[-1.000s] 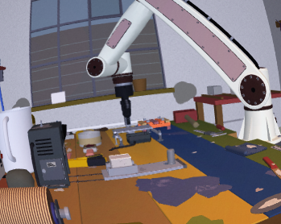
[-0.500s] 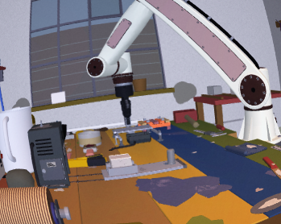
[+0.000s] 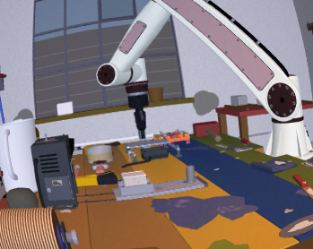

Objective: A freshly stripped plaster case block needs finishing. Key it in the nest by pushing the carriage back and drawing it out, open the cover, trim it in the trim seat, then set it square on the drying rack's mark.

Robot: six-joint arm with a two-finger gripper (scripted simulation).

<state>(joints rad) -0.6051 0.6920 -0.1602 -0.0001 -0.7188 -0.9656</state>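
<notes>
On the orange mat at the bench's middle, a pale plaster block point(image 3: 133, 178) sits in a grey nest on a long grey carriage tray point(image 3: 158, 186) with an upright post point(image 3: 190, 172) at its right end. Behind it lies a second fixture with a dark cover point(image 3: 154, 152) and a thin metal handle bar point(image 3: 141, 142). An orange rack point(image 3: 171, 137) lies further back. My gripper point(image 3: 142, 133) points straight down at the handle bar, far behind the block. It is closed on the handle bar.
A dark grey box point(image 3: 54, 170) stands left of the tray, with a white jug point(image 3: 15, 152) behind it. A striped roll point(image 3: 21, 228) fills the near left corner. The arm's base point(image 3: 288, 130) stands at right. Tools litter the green mat point(image 3: 241, 179).
</notes>
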